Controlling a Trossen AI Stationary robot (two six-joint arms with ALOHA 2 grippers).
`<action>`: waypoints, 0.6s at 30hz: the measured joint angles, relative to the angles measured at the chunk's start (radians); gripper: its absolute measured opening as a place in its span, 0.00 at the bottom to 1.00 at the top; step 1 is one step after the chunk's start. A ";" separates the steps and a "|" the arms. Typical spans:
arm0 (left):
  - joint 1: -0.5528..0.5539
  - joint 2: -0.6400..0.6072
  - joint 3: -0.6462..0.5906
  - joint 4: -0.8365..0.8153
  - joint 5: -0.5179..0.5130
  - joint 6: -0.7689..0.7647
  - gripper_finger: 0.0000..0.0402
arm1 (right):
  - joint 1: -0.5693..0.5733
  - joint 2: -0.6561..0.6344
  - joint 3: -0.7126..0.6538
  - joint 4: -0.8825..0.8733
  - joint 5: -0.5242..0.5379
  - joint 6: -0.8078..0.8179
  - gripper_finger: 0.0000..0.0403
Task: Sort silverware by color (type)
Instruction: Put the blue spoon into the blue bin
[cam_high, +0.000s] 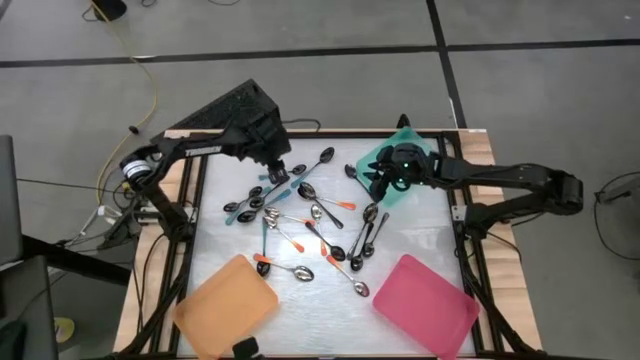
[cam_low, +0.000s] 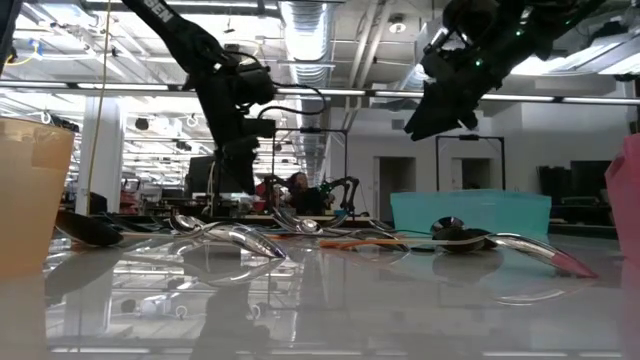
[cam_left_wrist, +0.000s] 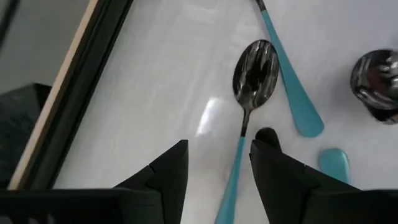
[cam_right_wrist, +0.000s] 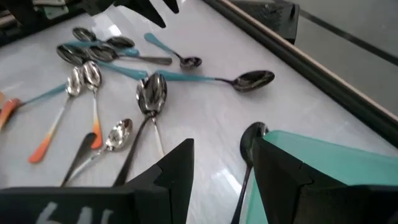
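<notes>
White lettering on the left arm (cam_high: 195, 150) shows in the high view and reads "TROSSEN"; the low view catches part of a word on an arm link, "SEN".

Silverware (cam_high: 310, 225) lies scattered over the middle of the glossy white table (cam_high: 420, 235), between the two arms; orange tray (cam_high: 225, 305) and pink tray (cam_high: 425, 305) sit at the near corners, teal tray (cam_high: 375, 160) at the far right.

Left gripper (cam_high: 277, 172) hangs low over the far-left end of the pile; its wrist view shows the fingers (cam_left_wrist: 168, 171) spread, nothing between them but table, a teal-handled spoon (cam_left_wrist: 252, 81) lying just ahead in the gap.

Right gripper (cam_high: 382, 182) hovers at the teal tray's edge; its wrist view shows fingers (cam_right_wrist: 177, 165) apart and empty, one over the tray rim, a dark spoon (cam_right_wrist: 252, 134) beside it.

Low view alone shows the room: ceiling lights, pillars, a person seated behind the table; both grippers hang clear of the tabletop there.
</notes>
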 joint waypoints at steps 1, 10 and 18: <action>-0.014 0.006 0.000 0.017 -0.021 -0.001 0.39 | 0.000 0.009 0.000 0.004 0.002 0.000 0.42; -0.055 0.040 0.003 0.030 -0.063 0.002 0.39 | 0.000 0.075 0.000 0.048 0.002 0.000 0.42; -0.062 0.046 0.003 0.009 0.008 0.041 0.41 | 0.000 0.088 0.000 0.096 0.002 0.000 0.42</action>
